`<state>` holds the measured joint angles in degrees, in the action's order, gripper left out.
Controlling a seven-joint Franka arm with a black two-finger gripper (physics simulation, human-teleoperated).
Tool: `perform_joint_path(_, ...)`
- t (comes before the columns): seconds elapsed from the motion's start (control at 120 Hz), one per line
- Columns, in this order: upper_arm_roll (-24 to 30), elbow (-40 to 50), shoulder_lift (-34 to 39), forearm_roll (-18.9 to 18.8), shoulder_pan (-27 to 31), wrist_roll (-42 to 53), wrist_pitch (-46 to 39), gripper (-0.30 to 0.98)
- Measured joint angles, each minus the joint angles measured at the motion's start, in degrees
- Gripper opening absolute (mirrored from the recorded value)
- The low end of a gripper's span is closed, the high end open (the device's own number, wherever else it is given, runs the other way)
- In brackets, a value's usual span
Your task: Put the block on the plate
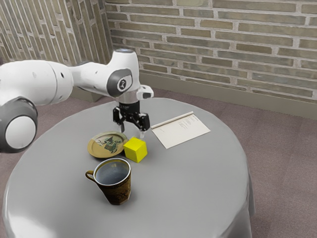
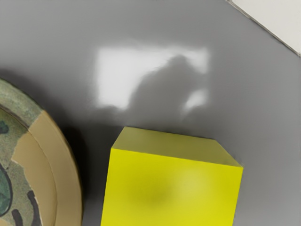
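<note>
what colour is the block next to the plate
The block is bright yellow, seen best in the wrist view.

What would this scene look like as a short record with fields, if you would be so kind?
block: yellow cube, beside the plate, not on it
plate: round, tan with a green and dark design
claw: open, above the block
mug: brown, patterned, handle toward the exterior view's left
paper: pale sheet, lying flat on the far side of the table
table: round, grey covering
task status: block not yet placed
</note>
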<state>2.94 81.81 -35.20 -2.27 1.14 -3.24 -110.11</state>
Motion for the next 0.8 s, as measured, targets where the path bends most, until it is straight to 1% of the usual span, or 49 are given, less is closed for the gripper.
perform_joint_path(0.217,0.2,-1.3,-2.7,0.0,-0.2,0.0,-0.2,0.69)
perform_joint_path(0.725,0.1,-1.5,-6.1,0.1,-0.2,-0.1,-1.2,0.69)
perform_joint_path(0.8,0.1,-1.5,-6.2,0.1,-0.2,-0.1,-1.5,0.67)
